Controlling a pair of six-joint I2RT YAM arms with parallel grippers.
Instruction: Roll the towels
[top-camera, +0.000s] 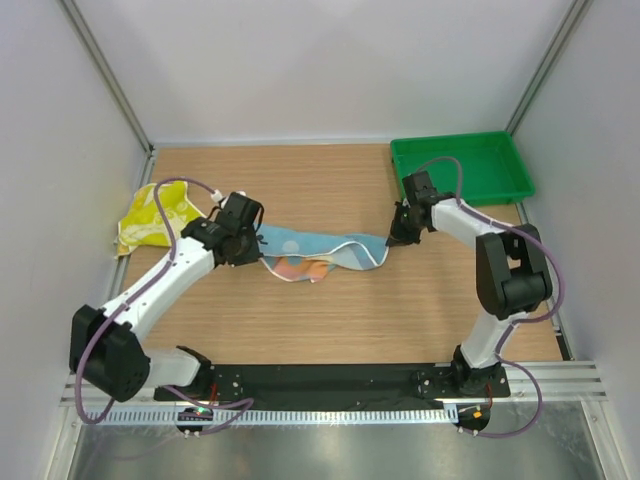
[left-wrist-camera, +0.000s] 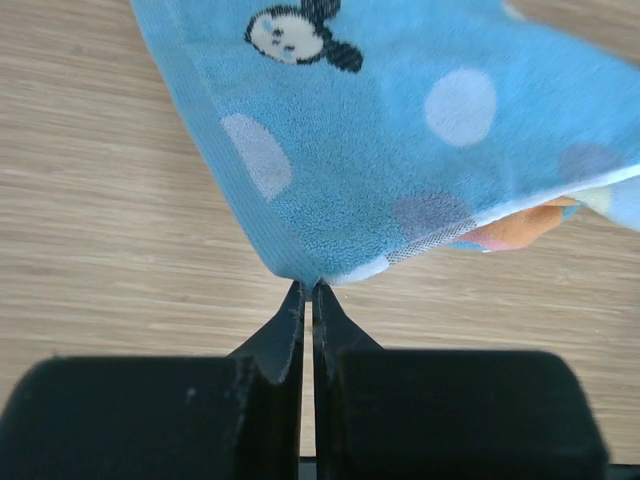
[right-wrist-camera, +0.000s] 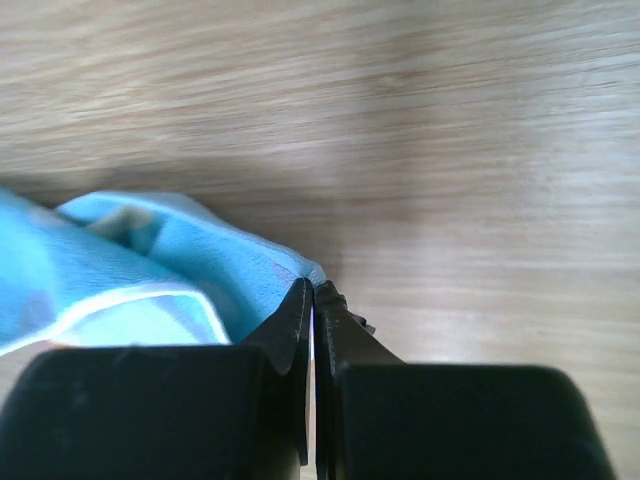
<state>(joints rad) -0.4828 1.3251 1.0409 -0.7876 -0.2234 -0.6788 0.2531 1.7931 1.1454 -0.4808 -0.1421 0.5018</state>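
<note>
The light blue towel (top-camera: 322, 250) with pale dots lies stretched across the middle of the table, its orange-pink side showing at the lower fold. My left gripper (top-camera: 257, 240) is shut on its left corner. In the left wrist view that corner of the blue towel (left-wrist-camera: 400, 150) sits pinched at the tips of the left gripper (left-wrist-camera: 308, 286). My right gripper (top-camera: 391, 240) is shut on the towel's right end. The right wrist view shows the blue towel (right-wrist-camera: 130, 270) bunched against the tips of the right gripper (right-wrist-camera: 312, 288). The yellow towel (top-camera: 150, 218) lies crumpled at the far left.
A green tray (top-camera: 508, 186) stands at the back right corner, just behind the right arm. White walls close in the table on three sides. The yellow towel lies close to the left wall.
</note>
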